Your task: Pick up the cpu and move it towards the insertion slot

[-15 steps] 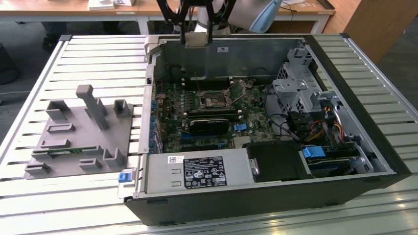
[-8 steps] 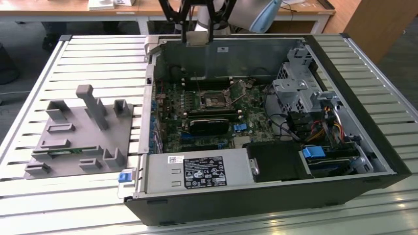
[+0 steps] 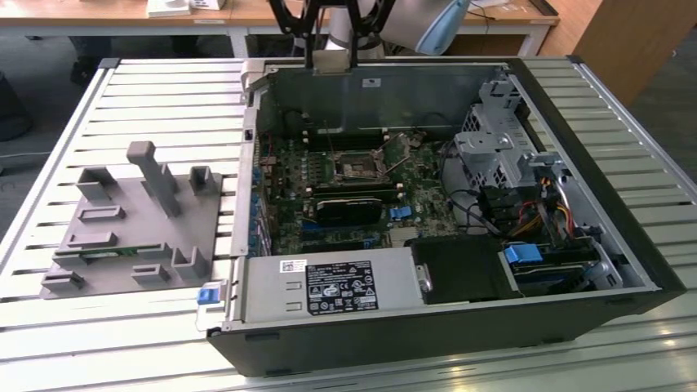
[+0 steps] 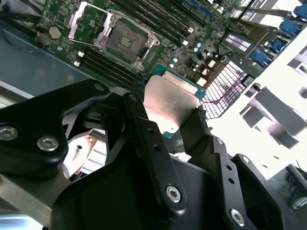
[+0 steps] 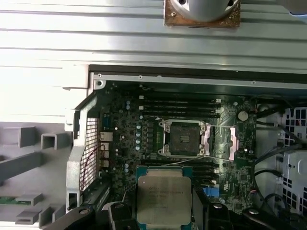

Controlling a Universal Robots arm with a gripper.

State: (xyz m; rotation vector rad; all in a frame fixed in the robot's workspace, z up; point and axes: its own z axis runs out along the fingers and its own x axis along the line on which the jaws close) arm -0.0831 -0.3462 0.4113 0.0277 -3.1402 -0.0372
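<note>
My gripper (image 4: 169, 104) is shut on the cpu (image 4: 168, 100), a flat square chip with a silvery top, clamped by its edges between the black fingers (image 4: 139, 120). In the first wrist view the cpu (image 5: 163, 196) hangs above the motherboard, just beside the insertion slot (image 5: 184, 139), a silver-framed socket with a dark centre and its cover flipped open. The second wrist view has the insertion slot (image 4: 125, 39) beyond the chip. In the exterior view the gripper (image 3: 329, 49) is high over the case's far wall, and the insertion slot (image 3: 357, 167) lies below it on the board.
The open computer case (image 3: 610, 245) lies on a slatted table (image 3: 163, 98). Inside are a long black card (image 3: 348, 208), a power supply (image 3: 326, 286), a drive cage (image 3: 495, 151) and cables. A grey plastic fixture (image 3: 130, 220) with a green strip (image 3: 109, 253) sits at the exterior view's left.
</note>
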